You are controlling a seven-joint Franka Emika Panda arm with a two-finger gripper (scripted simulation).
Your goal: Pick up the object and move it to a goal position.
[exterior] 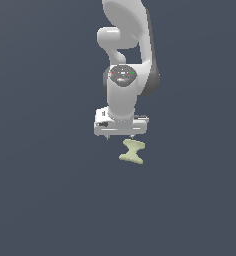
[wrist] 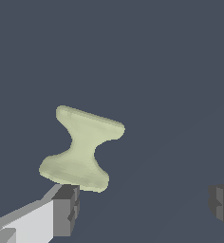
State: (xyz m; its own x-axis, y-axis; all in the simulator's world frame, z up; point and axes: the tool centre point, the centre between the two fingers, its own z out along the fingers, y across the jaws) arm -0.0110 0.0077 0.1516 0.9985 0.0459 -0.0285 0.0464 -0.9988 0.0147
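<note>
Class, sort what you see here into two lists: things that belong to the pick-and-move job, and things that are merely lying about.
Belongs to the job:
- pale yellow-green bow-tie piece
- gripper, open, fingers spread wide, not holding the piece

Lying about:
- nothing else shows; only the plain dark surface

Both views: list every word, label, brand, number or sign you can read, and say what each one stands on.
None can be read in either view.
The arm's round joint cap carries small red and green dots and faint marks, too small to read as text.
The gripper, open above the object, shows no label.
The object's pale yellow-green surface and the dark floor are plain, with no print.
</note>
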